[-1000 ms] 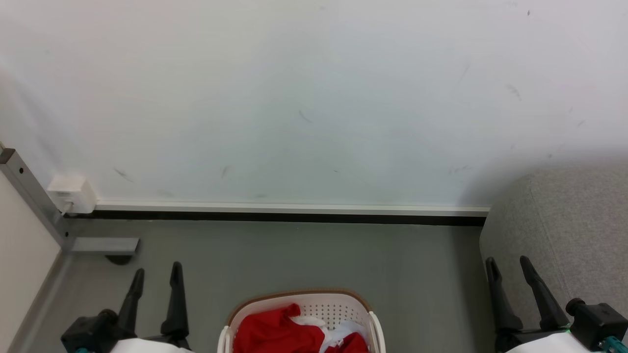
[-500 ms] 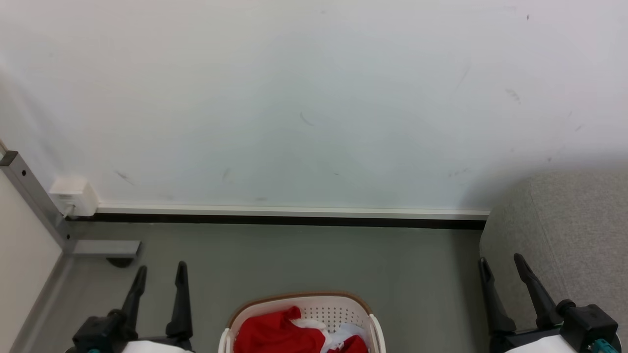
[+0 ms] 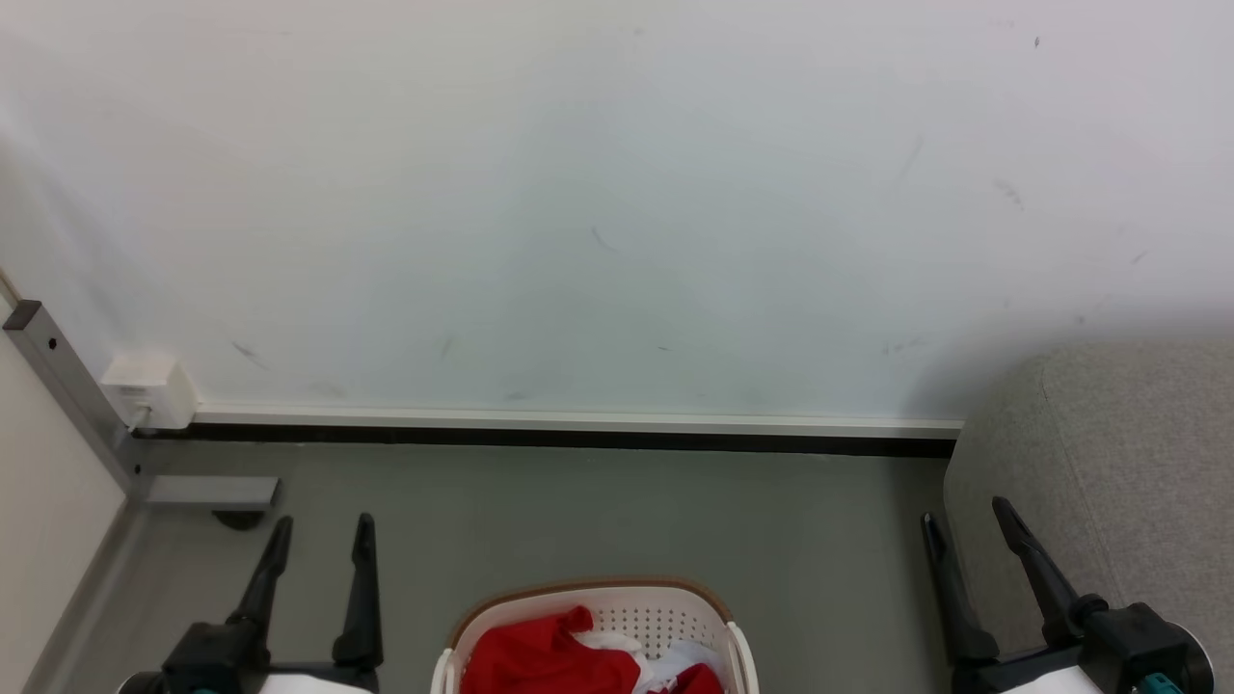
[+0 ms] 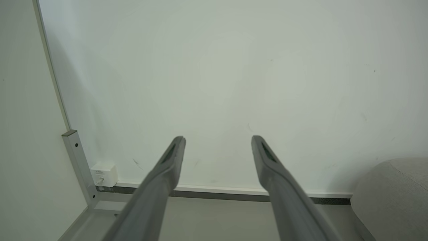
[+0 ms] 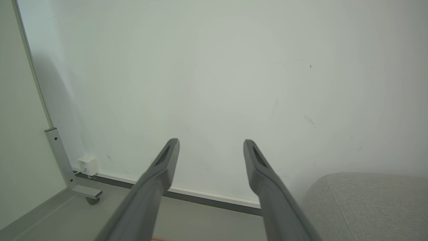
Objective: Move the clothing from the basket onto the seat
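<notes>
The white basket [image 3: 588, 600] with its brown rim sits on the floor at the bottom centre of the head view, cut off by the frame edge. Red clothing [image 3: 535, 657] with white trim lies bunched inside it. The grey seat [image 3: 1128, 463] rises at the right; its rounded corner also shows as seat [image 4: 394, 197] and seat [image 5: 364, 204]. My left gripper [image 3: 323, 525] stands open left of the basket, fingers pointing at the wall. My right gripper [image 3: 964, 516] stands open between basket and seat. Both hold nothing, as the left gripper [image 4: 217, 139] and right gripper [image 5: 210, 142] show in the wrist views.
A white wall [image 3: 598, 193] with a baseboard [image 3: 578, 424] closes the space ahead. At the left stand a grey metal post [image 3: 67, 395] with a foot and caster [image 3: 217, 496], plus a small white box [image 3: 149, 390] on the wall. Grey floor [image 3: 627, 511] lies between wall and basket.
The head view has tipped upward slightly, so the basket and baseboard sit lower. The right gripper has shifted left toward the basket; the left gripper has edged right. Both stay open.
</notes>
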Tool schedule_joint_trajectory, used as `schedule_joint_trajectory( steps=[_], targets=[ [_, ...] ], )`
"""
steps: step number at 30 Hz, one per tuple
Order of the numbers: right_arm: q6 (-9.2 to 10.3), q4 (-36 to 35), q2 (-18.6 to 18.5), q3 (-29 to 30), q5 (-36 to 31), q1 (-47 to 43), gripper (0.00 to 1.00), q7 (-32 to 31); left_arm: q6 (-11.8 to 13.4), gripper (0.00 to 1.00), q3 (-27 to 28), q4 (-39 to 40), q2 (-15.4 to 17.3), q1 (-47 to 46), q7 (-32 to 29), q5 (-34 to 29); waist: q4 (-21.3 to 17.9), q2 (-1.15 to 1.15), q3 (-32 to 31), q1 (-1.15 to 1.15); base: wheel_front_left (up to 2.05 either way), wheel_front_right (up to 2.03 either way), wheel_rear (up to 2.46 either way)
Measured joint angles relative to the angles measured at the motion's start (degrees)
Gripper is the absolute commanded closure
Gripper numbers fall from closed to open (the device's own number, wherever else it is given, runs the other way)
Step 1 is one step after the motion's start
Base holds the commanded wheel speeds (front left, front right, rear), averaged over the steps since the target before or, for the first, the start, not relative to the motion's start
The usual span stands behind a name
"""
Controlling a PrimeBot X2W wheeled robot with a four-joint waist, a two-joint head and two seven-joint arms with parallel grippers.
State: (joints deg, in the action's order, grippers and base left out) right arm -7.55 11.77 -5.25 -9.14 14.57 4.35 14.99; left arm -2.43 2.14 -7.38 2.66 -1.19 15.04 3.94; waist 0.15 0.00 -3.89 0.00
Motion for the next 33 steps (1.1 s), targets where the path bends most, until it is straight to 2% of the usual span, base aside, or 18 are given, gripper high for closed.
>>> schedule_joint_trajectory(
  steps=[33],
  targets=[
    [0.0,-1.56,-0.65,-0.12,1.74,0.88,0.0,0.14,-0.25,0.0,-1.13,0.02,0.02,-0.12,0.09,0.3,-0.63,0.0,1.84,0.0,0.0,0.0,0.0]
  ],
)
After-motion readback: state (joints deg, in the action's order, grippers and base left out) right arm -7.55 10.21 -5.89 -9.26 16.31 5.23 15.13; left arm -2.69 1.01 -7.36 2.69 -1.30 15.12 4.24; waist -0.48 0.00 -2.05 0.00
